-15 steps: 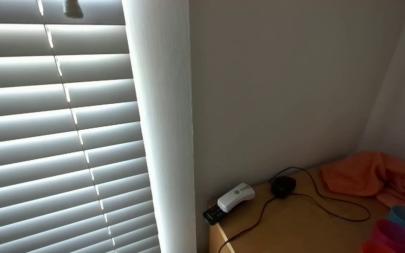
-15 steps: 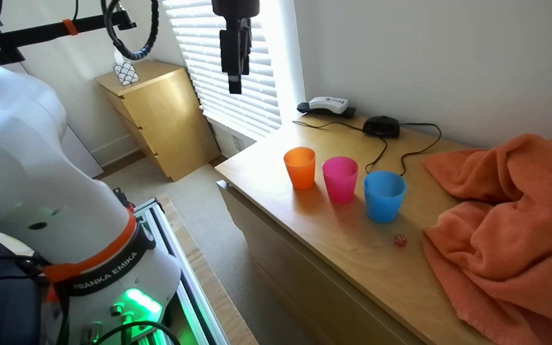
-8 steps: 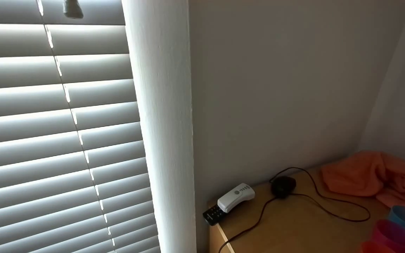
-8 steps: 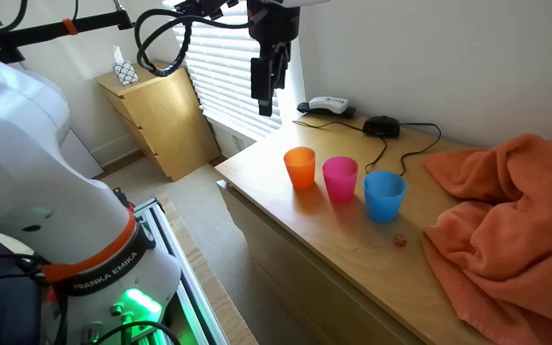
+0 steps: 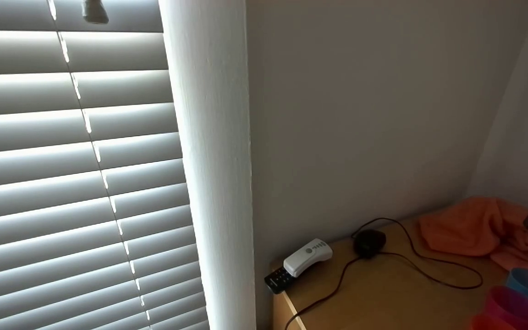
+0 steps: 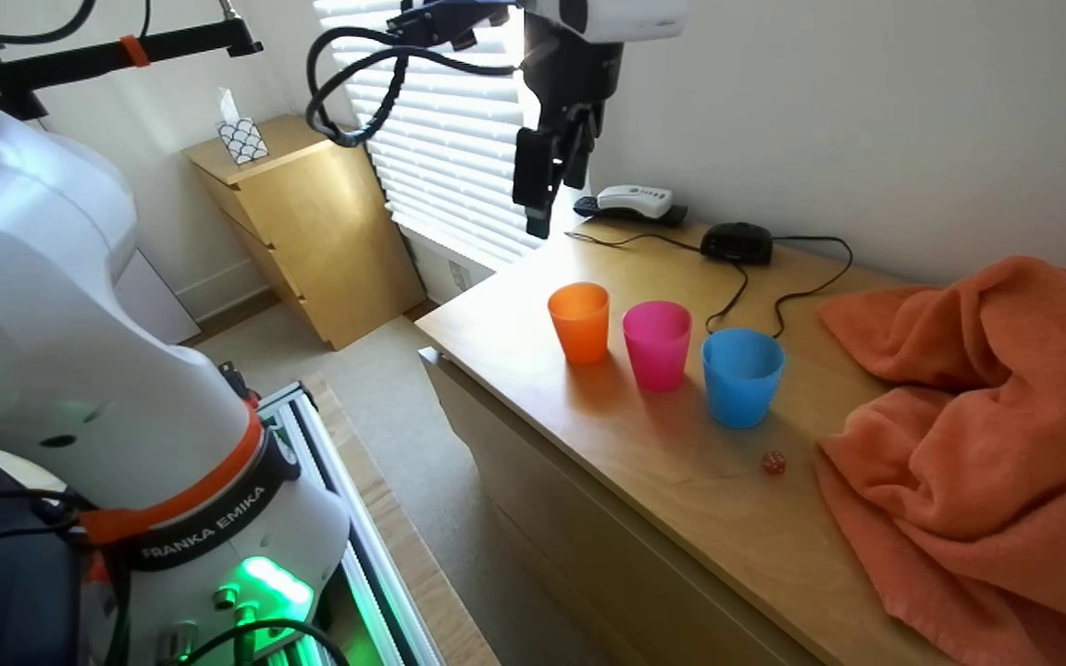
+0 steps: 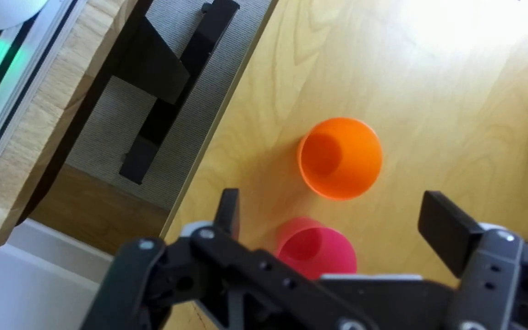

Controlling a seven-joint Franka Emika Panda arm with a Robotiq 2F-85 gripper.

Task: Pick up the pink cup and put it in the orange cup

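Note:
The pink cup [image 6: 657,347] stands upright on the wooden dresser top, between the orange cup [image 6: 579,324] and a blue cup. In the wrist view the pink cup [image 7: 323,250] is partly hidden by the gripper's body, and the orange cup [image 7: 351,158] shows whole beyond it. Both cups also show at the lower right edge of an exterior view, pink [image 5: 516,309] and orange [image 5: 491,323], cut off by the frame. My gripper [image 7: 335,213] is open with nothing between its fingers. It points down, well above the cups. In an exterior view the gripper [image 6: 556,203] hangs up and left of them.
The blue cup [image 6: 742,379] stands right beside the pink one, with a small red die [image 6: 774,462] in front. An orange towel [image 6: 986,435] covers the right side. A black device [image 6: 737,244] with a cord and remotes [image 6: 633,203] lie at the back.
My gripper has moved right and down toward the cups in an exterior view, and comes further in from the right edge in an exterior view. The cups have not moved.

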